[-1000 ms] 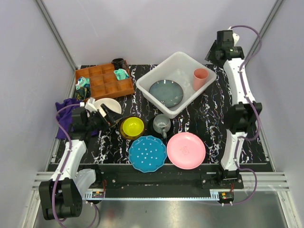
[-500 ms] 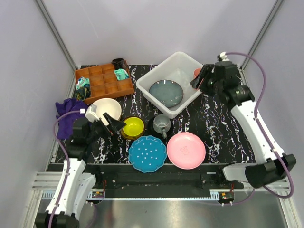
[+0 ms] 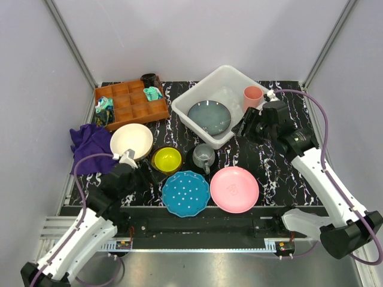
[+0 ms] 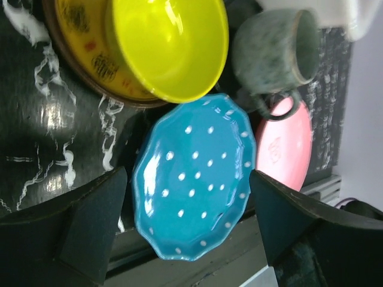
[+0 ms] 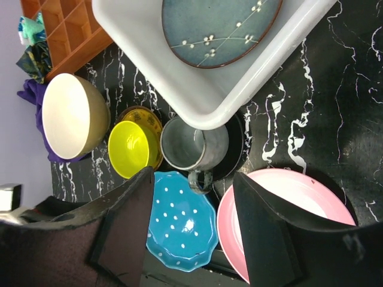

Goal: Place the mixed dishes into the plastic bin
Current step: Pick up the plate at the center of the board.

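Two dishes sit in the bin [image 3: 222,71]: plate [image 3: 209,116] and pink cup [image 3: 252,95]. Your right gripper [image 3: 246,127] has swung over beside it, fingers apart, empty. Left gripper [image 3: 145,174] backed off the yellow bowl [image 3: 166,159], also apart. Seven dishes wait on the table [image 3: 266,156].

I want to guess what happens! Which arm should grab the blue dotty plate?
Probably left: the left pincer, open, sits right beside the blue dotty plate, while the right pincer is up by the bin.
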Robot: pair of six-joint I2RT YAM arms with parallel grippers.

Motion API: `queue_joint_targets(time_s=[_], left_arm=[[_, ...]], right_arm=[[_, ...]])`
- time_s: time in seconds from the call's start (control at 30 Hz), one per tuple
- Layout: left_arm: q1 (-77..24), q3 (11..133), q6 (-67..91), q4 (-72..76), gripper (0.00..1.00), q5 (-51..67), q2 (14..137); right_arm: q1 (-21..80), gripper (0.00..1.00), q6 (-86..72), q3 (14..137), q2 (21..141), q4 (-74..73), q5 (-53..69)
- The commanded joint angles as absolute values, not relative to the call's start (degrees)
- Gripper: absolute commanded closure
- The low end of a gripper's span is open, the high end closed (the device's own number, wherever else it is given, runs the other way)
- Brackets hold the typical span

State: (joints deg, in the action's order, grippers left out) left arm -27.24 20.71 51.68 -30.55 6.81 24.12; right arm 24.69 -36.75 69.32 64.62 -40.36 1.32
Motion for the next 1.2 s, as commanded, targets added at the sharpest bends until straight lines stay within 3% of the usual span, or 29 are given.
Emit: queue_joint_targets(time_s=[0.0, 0.3, 0.9, 1.17], left_arm=[[-36.44, 20.21, 59.58, -30.41, 0.13, -7.63, 26.45], [-48.77, 20.22, 66.53, -30.32, 0.12, -18.89, 35.86], [-50.19, 12.04, 69.17, -24.62, 0.18, -19.07, 35.77], [-50.62, 10.81, 68.64, -20.39, 0.25, -17.23, 38.93]], right_arm=[[24.96, 0.35, -37.53, 69.52, 62.75, -39.73, 3.25], [24.96, 0.34, -37.44, 68.91, 61.79, -39.73, 3.69], [24.96, 0.34, -38.06, 67.76, 61.44, -39.73, 4.92], [24.96, 0.34, -38.32, 67.15, 61.52, -39.64, 5.01]])
